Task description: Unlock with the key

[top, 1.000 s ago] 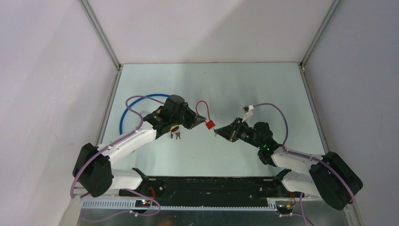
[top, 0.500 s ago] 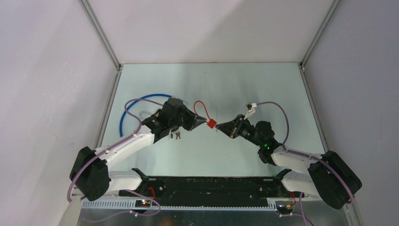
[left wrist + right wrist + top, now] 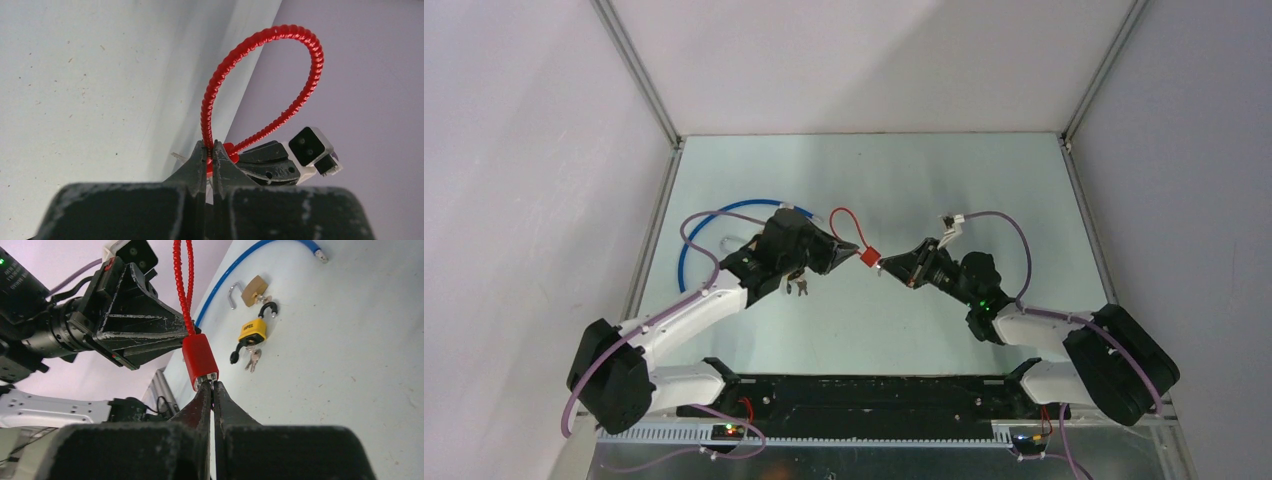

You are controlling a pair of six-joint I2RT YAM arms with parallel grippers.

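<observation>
yellow padlock [image 3: 252,330] visible from right wrist, not left

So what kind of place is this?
Probably a lab's robot test booth: plain white wall panels in silver metal framing box in a pale metal table, two black-and-white robot arms are bolted at its edge, and a yellow padlock and a brass padlock lie there.

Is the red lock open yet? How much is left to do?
Not open yet. Done: the red lock is up off the table, the left gripper shut on its cable loop. In hand: the right gripper is pinched shut at the lock's metal end; any key between its fingers is hidden. Left: turning it and freeing the loop, whose two ends both run into the lock.
</observation>
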